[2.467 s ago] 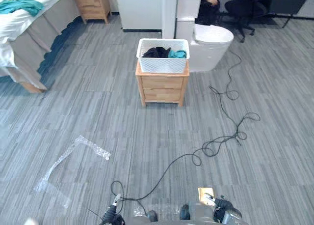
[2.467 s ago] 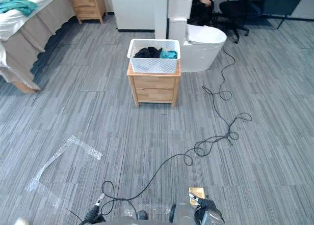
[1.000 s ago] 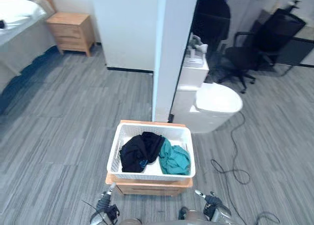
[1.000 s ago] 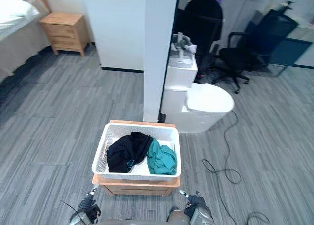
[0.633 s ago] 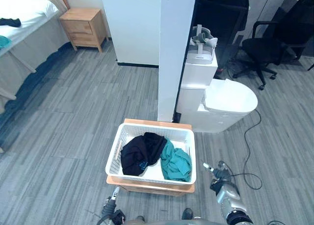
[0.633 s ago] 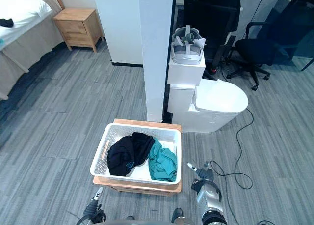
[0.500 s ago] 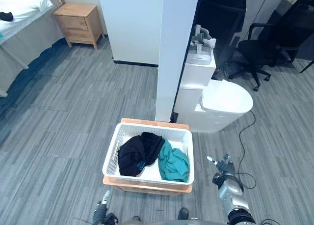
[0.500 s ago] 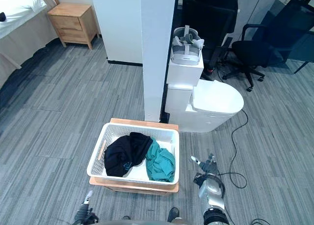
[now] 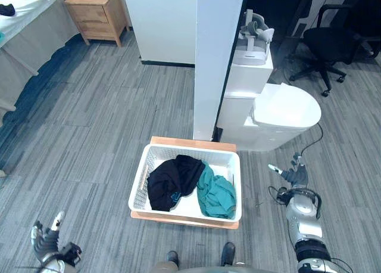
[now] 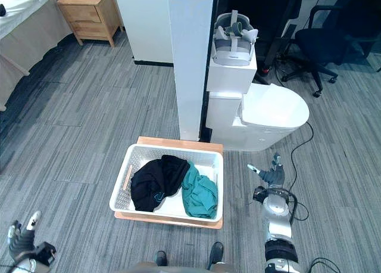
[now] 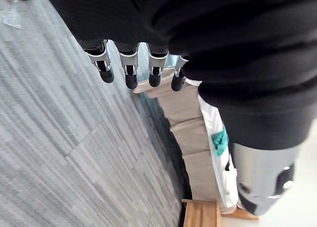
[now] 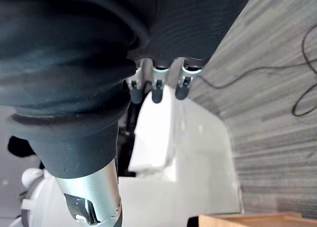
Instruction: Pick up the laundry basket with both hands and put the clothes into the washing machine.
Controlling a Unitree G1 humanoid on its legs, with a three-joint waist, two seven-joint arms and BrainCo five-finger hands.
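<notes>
The white laundry basket [image 9: 139,187] sits on a low wooden worktop [image 9: 191,144] in front of a white pillar [image 9: 219,58]. A black garment [image 9: 172,180] lies in its left and middle part, and a teal garment [image 9: 215,195] lies touching it on the right.

Neither robot hand is on the basket. The right robot hand [image 9: 296,176] hangs over the grey floor [image 9: 89,142], to the right of the basket and apart from it. It is just in front of the white round-lidded unit [image 9: 287,113], whose lid is down. Its fingers [image 12: 157,85] are straight and spread, and it holds nothing.

The left robot hand [image 9: 44,242] is low on the left, well apart from the basket. Its fingers [image 11: 130,71] are also straight and it is empty.

A headset [image 9: 256,30] rests on a white box [image 9: 250,76] behind the unit. A black office chair [image 9: 339,43] stands further right. A wooden nightstand [image 9: 98,11] and a bed [image 9: 24,43] are at the far left.
</notes>
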